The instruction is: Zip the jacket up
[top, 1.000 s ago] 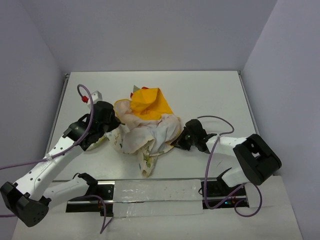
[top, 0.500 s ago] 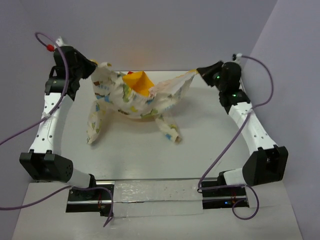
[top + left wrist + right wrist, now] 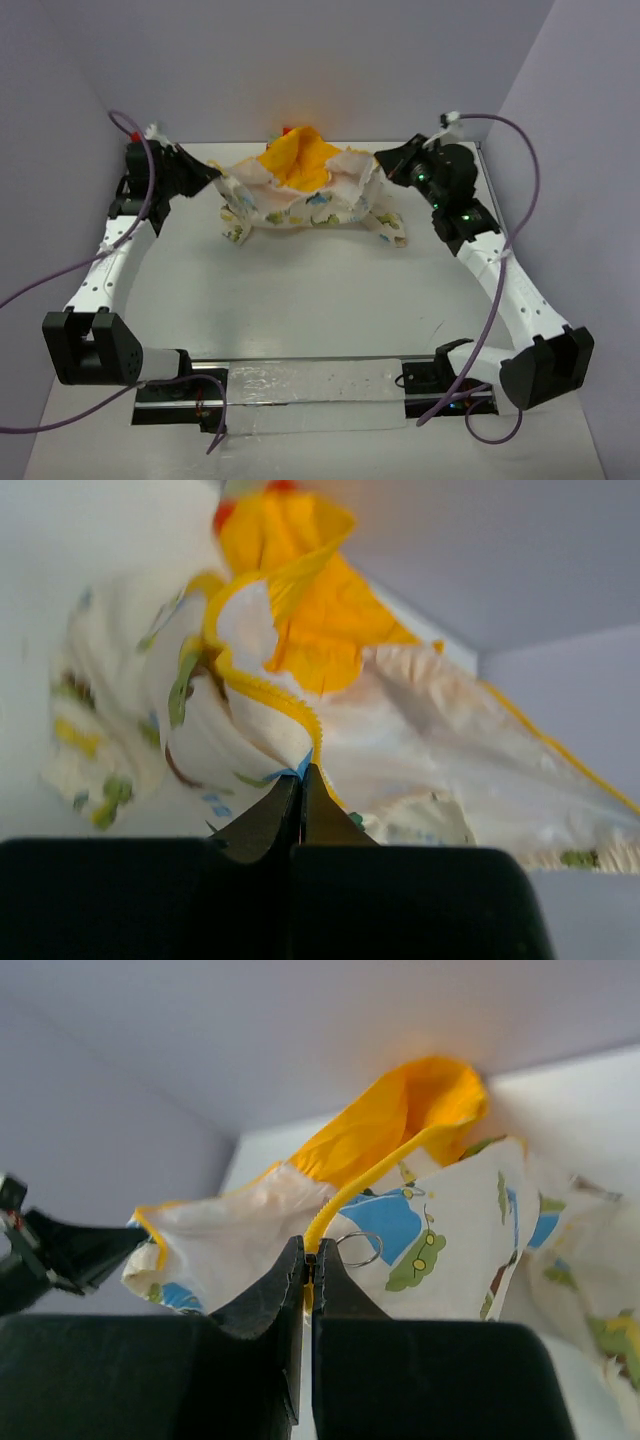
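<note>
Item: jacket (image 3: 300,190), cream print, yellow lining uppermost | Location: hung stretched between both grippers over far part of table (image 3: 320,300) | left gripper (image 3: 213,175): clamped on yellow-trimmed edge | right gripper (image 3: 383,163): clamped on yellow zip edge beside metal ring (image 3: 358,1249)

Soft, even light casts faint shadows on the counter (image 3: 300,300); the view blurs just beyond the silhouetted left end effector (image 3: 301,778).

The jacket (image 3: 300,198) spans the frame's upper middle, strung between my left gripper (image 3: 214,176) and right gripper (image 3: 381,161).
</note>
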Controlling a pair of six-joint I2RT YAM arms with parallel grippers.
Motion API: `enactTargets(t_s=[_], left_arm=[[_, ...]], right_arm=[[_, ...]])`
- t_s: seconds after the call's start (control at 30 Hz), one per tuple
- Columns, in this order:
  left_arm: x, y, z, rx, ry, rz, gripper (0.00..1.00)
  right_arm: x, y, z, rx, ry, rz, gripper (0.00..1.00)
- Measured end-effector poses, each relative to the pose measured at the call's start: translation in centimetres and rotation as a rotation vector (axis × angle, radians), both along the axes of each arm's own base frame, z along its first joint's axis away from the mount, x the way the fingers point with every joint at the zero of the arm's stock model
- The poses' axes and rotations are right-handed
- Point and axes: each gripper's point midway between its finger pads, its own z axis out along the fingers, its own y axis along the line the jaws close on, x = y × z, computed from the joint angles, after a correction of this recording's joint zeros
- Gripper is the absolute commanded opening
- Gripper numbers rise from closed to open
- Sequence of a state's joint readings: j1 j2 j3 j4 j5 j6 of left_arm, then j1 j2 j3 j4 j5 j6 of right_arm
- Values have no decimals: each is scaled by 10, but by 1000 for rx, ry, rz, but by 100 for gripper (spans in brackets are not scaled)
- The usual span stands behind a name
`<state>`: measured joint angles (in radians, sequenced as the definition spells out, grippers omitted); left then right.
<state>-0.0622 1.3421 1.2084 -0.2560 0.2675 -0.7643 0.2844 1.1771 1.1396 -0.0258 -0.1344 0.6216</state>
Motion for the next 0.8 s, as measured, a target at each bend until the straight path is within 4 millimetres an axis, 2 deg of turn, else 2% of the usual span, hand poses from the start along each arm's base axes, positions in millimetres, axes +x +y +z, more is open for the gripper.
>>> enactTargets(t_s=[0.07, 0.13, 0.17, 0.23, 0.33, 0.43, 0.5, 0.63, 0.7, 0.73, 0.77, 0.8], left_arm=[[-19, -11, -49, 1, 122, -63, 0], [-42, -20, -86, 8, 226, -127, 0], [-53, -23, -98, 15, 262, -150, 0], [-75, -25, -117, 31, 325, -189, 0], [-103, -22, -129, 58, 359, -204, 0], [-124, -16, -129, 82, 352, -195, 0], [-132, -14, -129, 93, 344, -191, 0], [-139, -17, -136, 106, 358, -203, 2], [-140, -25, -141, 108, 372, -232, 15], [-141, -30, -144, 102, 384, -256, 27], [-142, -36, -148, 96, 397, -279, 44], [-144, -42, -153, 93, 414, -301, 53]], right_arm=[[-6, 32, -43, -77, 86, 84, 0], [-20, 63, -88, -150, 183, 179, 0], [-28, 75, -109, -180, 234, 222, 0], [-42, 86, -144, -226, 322, 275, 0], [-58, 84, -185, -277, 429, 302, 0], [-71, 84, -212, -309, 504, 337, 0], [-78, 90, -224, -326, 538, 373, 0], [-97, 108, -244, -376, 587, 460, 12], [-110, 120, -252, -419, 612, 518, 20], [-116, 127, -253, -440, 617, 545, 29], [-120, 132, -253, -456, 618, 562, 43], [-123, 136, -252, -466, 615, 575, 50]])
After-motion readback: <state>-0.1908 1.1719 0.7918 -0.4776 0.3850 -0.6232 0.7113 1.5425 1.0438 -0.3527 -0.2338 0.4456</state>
